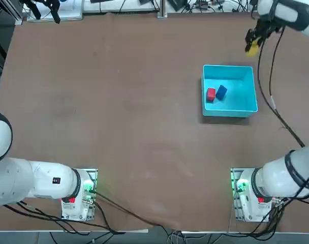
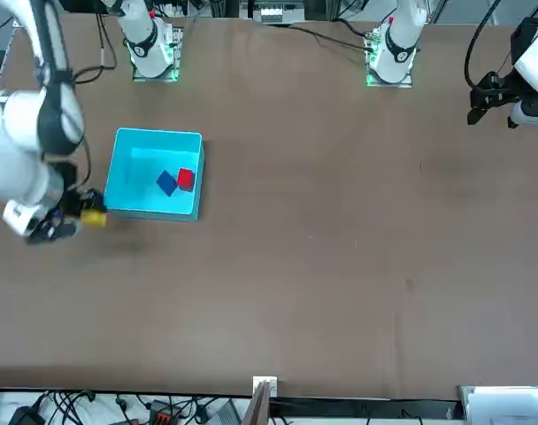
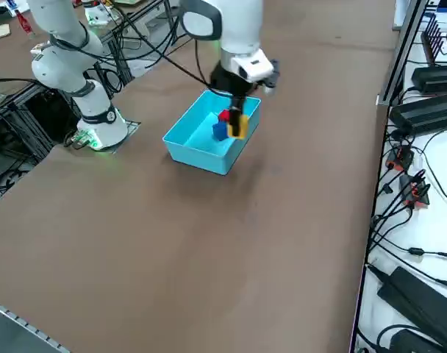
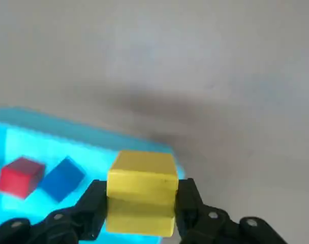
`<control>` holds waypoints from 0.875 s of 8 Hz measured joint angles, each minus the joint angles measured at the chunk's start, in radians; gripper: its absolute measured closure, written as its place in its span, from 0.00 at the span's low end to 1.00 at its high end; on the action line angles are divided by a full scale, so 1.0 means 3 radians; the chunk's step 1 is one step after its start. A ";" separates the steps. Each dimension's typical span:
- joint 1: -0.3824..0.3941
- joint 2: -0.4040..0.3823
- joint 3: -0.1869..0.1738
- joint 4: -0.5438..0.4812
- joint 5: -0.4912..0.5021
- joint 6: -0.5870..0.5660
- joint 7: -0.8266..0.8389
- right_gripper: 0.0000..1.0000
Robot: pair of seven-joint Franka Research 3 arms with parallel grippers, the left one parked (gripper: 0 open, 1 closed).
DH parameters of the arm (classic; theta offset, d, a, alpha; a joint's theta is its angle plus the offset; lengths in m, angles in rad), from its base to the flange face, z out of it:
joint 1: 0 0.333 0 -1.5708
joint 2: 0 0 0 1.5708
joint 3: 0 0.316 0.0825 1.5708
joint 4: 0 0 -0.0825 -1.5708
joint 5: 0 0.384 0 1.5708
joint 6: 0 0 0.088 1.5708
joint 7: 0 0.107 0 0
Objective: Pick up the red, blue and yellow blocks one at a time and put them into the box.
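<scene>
Right gripper (image 4: 142, 207), at the front view's left edge, is pinching the yellow block (image 2: 94, 218) between parted fingers, aloft, probably to clear the wall. Its arm is reaching down from upper left. Rightward, upper left of frame, the box (image 2: 154, 142) is holding the blue block (image 2: 166, 183), then the red block (image 2: 186, 180), apparently delivered.

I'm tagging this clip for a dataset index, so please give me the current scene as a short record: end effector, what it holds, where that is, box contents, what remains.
right end effector: shut on the yellow block, with a finger on either side
end effector position: raised, near the box's far right corner in the top view
box: cyan, open-topped, on the table
box contents: red block and blue block, side by side
remaining: release the yellow block inside the box
</scene>
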 joint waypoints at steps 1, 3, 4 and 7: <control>0.0064 -0.0241 0.0001 -0.0356 0.0000 0.0033 0.0085 0.29; 0.0075 -0.0638 -0.0004 -0.0999 -0.0001 0.0210 0.0101 0.29; 0.0075 -0.0738 -0.0007 -0.1205 -0.0001 0.0295 0.0101 0.29; 0.0075 -0.0737 -0.0009 -0.1499 -0.0001 0.0609 0.0103 0.29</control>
